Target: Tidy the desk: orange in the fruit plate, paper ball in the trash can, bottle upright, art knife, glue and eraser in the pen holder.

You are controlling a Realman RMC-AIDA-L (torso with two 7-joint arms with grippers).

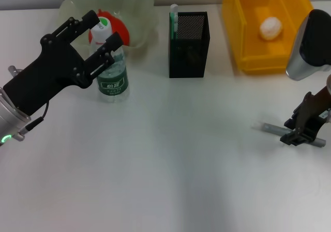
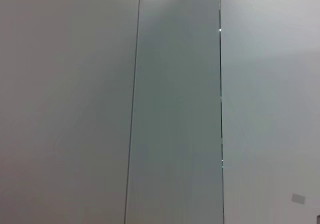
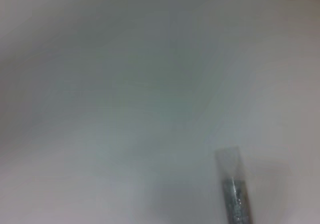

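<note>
One slim grey art knife (image 1: 295, 135) lies flat on the white desk (image 1: 170, 180), directly under the right gripper (image 1: 300, 134), whose fingers straddle it for a pickup; whether they have clamped I cannot tell. One clear bottle (image 1: 111, 72) stands upright beyond the spread fingers of the left gripper (image 1: 93, 41).

left pincer (image 1: 101, 31) open at bottle (image 1: 113, 73) | right pincer (image 1: 299, 137) on art knife (image 1: 294, 134)

Bottle (image 1: 112, 66) before fruit plate (image 1: 135, 12); pen holder (image 1: 189, 45) right (trash can (image 1: 243, 25) rightmost, perhaps holding paper ball (image 1: 270, 28))
</note>
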